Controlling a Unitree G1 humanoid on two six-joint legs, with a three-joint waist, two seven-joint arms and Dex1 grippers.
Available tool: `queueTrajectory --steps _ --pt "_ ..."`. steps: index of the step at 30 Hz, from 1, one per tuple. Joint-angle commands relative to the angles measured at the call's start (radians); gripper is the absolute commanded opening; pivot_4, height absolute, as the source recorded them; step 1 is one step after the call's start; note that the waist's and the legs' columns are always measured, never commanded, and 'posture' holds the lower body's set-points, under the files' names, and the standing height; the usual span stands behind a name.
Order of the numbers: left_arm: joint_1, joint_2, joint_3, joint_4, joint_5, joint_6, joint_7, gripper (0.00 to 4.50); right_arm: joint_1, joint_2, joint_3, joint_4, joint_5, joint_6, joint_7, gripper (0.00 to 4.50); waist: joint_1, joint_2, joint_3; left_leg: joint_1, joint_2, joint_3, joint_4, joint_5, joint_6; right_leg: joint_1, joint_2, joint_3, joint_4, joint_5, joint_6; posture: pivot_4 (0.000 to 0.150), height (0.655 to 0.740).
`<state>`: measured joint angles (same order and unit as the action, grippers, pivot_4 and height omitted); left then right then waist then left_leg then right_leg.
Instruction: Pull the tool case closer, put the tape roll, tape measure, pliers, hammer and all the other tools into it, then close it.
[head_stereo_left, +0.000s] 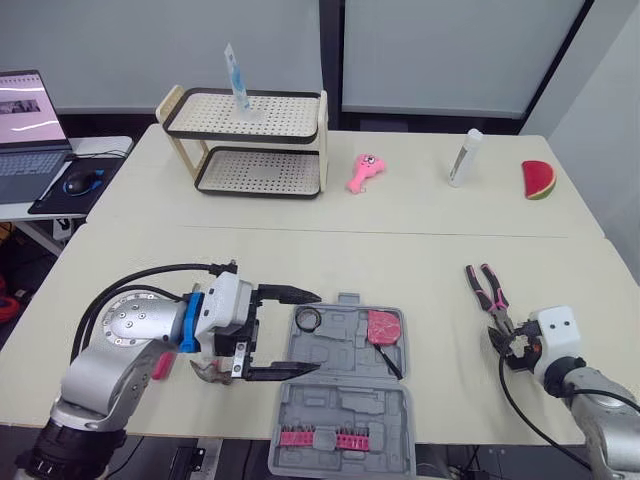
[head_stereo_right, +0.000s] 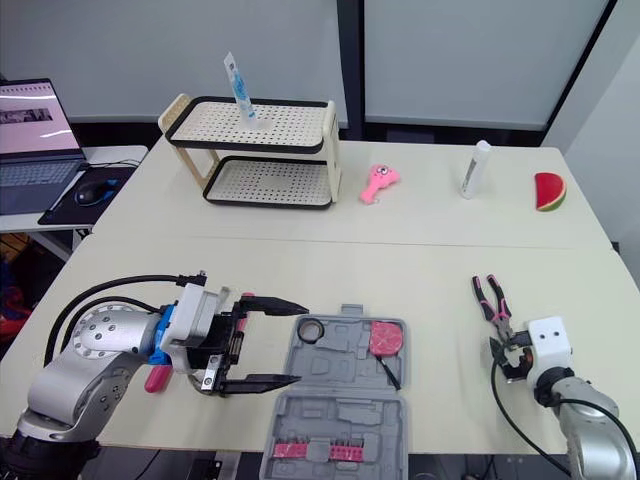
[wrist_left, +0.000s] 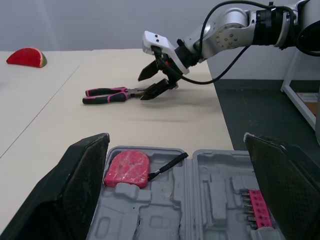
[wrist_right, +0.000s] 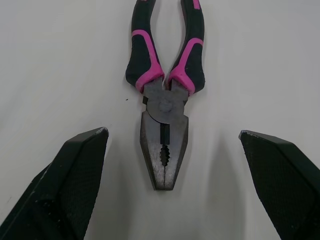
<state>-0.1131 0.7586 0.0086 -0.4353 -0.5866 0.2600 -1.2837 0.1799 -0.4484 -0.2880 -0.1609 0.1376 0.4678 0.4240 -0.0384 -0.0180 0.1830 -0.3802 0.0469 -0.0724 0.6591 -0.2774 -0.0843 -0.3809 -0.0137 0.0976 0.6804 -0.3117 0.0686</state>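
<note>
The grey tool case (head_stereo_left: 345, 400) lies open at the table's front edge. In it sit a black tape roll (head_stereo_left: 307, 319), a pink tape measure (head_stereo_left: 384, 326) and a strip of pink bits (head_stereo_left: 320, 438). My left gripper (head_stereo_left: 300, 333) is open at the case's left side, one finger over the tape roll. Under that arm lies the hammer (head_stereo_left: 207, 371), its pink handle (head_stereo_left: 162, 365) pointing to the back. The pink-handled pliers (wrist_right: 164, 100) lie on the table right of the case. My right gripper (wrist_right: 172, 134) is open, straddling their nose without touching.
At the back stand a two-tier rack (head_stereo_left: 250, 140), a pink toy (head_stereo_left: 362, 172), a white bottle (head_stereo_left: 465, 157) and a watermelon slice (head_stereo_left: 538, 180). A laptop (head_stereo_left: 25, 130) and mouse (head_stereo_left: 85, 182) sit on a side desk to the left.
</note>
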Motion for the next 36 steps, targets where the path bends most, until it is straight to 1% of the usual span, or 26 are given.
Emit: queueTrajectory --steps 1,5,8,11,12,21,23,28,31,36 --pt "-0.015 -0.011 -0.020 -0.018 -0.009 -0.018 -0.012 4.50 -0.024 0.010 -0.001 0.018 0.012 0.003 -0.021 4.46 0.000 0.000 0.000 0.000 0.000 0.000 0.000 0.000 0.000 0.000 0.000 0.000 0.000 0.000 0.000 0.150 0.7350" --pt "-0.017 -0.023 -0.038 -0.013 0.004 -0.032 -0.010 4.50 -0.042 0.034 0.004 0.046 0.024 0.008 -0.032 4.46 -0.002 0.000 0.000 0.000 0.000 0.000 0.000 0.000 0.000 0.000 0.000 0.000 0.000 0.000 0.000 0.150 0.7350" --pt "-0.023 -0.028 -0.048 -0.011 0.008 -0.033 -0.005 4.50 -0.058 0.048 0.001 0.067 0.032 0.005 -0.041 3.89 -0.002 0.000 0.000 0.000 0.000 0.000 0.000 0.000 0.000 0.000 0.000 0.000 0.000 0.000 0.000 0.150 0.7350" --pt "-0.027 -0.033 -0.056 -0.010 0.013 -0.034 -0.001 4.50 -0.077 0.054 0.005 0.087 0.035 0.006 -0.047 2.88 -0.003 0.000 0.000 0.000 0.000 0.000 0.000 0.000 0.000 0.000 0.000 0.000 0.000 0.000 0.000 0.150 0.7350" --pt "-0.028 -0.034 -0.058 -0.010 0.014 -0.033 0.000 4.50 -0.081 0.055 0.006 0.093 0.035 0.005 -0.048 2.67 -0.003 0.000 0.000 0.000 0.000 0.000 0.001 0.000 0.000 0.000 0.000 0.000 0.000 0.000 0.001 0.150 0.7350" --pt "-0.032 -0.033 -0.059 0.011 0.030 -0.050 0.007 4.50 -0.080 0.061 0.013 0.110 0.041 -0.014 -0.061 1.32 -0.003 0.000 0.000 0.000 0.000 0.000 0.001 0.000 0.000 0.000 0.000 0.000 0.000 0.000 0.001 0.150 0.7350" --pt "-0.027 -0.026 -0.046 0.021 0.033 -0.053 0.008 4.50 -0.070 0.062 0.009 0.092 0.045 -0.024 -0.066 1.26 -0.003 0.000 0.000 0.000 0.000 0.000 0.001 0.000 0.000 0.000 0.000 0.000 0.000 0.000 0.001 0.150 0.7350" --pt "-0.012 0.015 0.011 0.081 0.050 -0.091 -0.012 4.50 -0.023 0.011 -0.002 -0.050 0.048 -0.014 -0.038 1.26 -0.002 0.002 0.001 -0.001 0.000 -0.001 0.000 0.000 0.000 -0.001 0.000 -0.001 0.000 0.000 0.000 0.150 0.7350" --pt "0.012 0.048 0.054 0.116 0.052 -0.094 -0.019 4.50 0.021 -0.071 0.013 -0.169 0.046 0.001 0.031 1.26 -0.002 0.005 0.003 -0.001 0.000 0.000 0.001 0.000 0.000 -0.001 0.000 0.000 0.000 0.000 0.001 0.150 0.7350" --pt "0.094 0.128 0.117 0.145 0.053 -0.121 -0.088 4.50 0.063 -0.237 0.028 -0.346 0.068 0.030 0.172 1.26 -0.012 0.006 0.003 -0.001 0.000 -0.001 0.001 0.000 0.000 -0.002 0.001 0.000 0.002 0.000 0.000 0.150 0.7350"
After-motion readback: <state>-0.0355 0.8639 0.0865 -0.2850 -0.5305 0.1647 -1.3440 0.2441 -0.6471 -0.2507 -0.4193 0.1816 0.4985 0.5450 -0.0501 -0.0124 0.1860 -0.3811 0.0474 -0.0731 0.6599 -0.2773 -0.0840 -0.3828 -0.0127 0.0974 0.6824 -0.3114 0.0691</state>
